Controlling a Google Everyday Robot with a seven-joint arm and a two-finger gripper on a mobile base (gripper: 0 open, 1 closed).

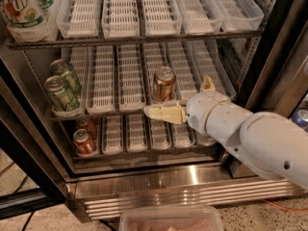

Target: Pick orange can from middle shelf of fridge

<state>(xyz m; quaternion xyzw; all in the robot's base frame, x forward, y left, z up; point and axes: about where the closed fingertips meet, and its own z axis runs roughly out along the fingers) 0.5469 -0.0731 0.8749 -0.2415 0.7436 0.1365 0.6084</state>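
The orange can (pixel 164 83) stands upright in a lane near the front of the middle shelf (pixel 106 110) of the fridge (pixel 168 182). My gripper (pixel 176 96) is at the shelf's front edge, just below and to the right of the can. It is open. One cream finger (pixel 163 113) points left under the can's base, along the shelf rail. The other finger (pixel 208 84) sticks up to the right of the can. Neither finger touches the can. The white arm (pixel 260 138) comes in from the lower right.
Two green cans (pixel 61 91) stand at the left of the middle shelf. Red cans (pixel 84 141) sit on the lower shelf. A 7UP bottle (pixel 21 6) stands on the upper shelf at left. A dark door frame (pixel 274 57) is at right and a clear plastic bin (pixel 171 219) at the bottom.
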